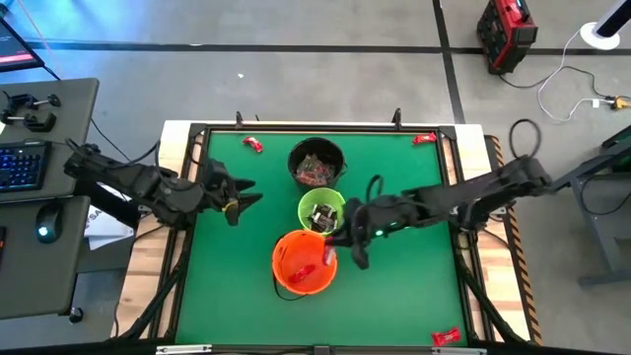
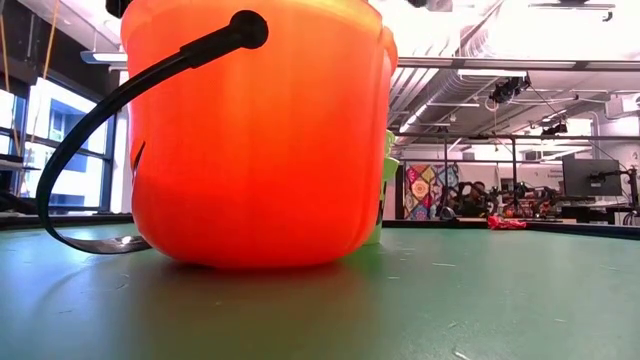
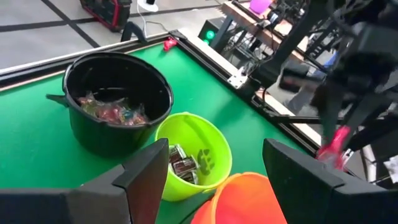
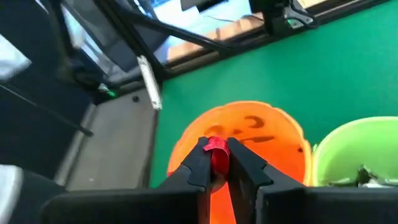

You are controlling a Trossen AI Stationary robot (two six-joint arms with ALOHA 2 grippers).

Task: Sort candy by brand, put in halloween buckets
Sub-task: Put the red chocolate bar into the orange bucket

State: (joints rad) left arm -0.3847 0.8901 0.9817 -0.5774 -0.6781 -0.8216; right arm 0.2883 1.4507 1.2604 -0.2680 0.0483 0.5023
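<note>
The right gripper (image 4: 217, 163) is pinched shut on a red candy (image 4: 217, 151), which stands up between the fingertips and pokes a little past them. It hangs over the orange bucket (image 4: 249, 127), near that bucket's rim on the side toward the green bucket (image 4: 360, 146); the high view puts it at the orange rim too, though there the candy is only a small red fleck.

The step in hand looks like the drop: a red piece carried to its bucket. Next the fingers need only part while well inside the rim, so the candy falls in and does not glance off the edge or land in the green bucket beside it.

The left gripper (image 3: 211, 174) waits spread wide and empty, off to the left of the buckets, facing them. The black bucket (image 3: 118, 87) holds mixed bright wrappers, the green one dark pieces. Loose red candies lie on the table: one at the far left (image 1: 253, 145), one at the far right (image 1: 425, 139), one at the near right corner (image 1: 446, 337).
</note>
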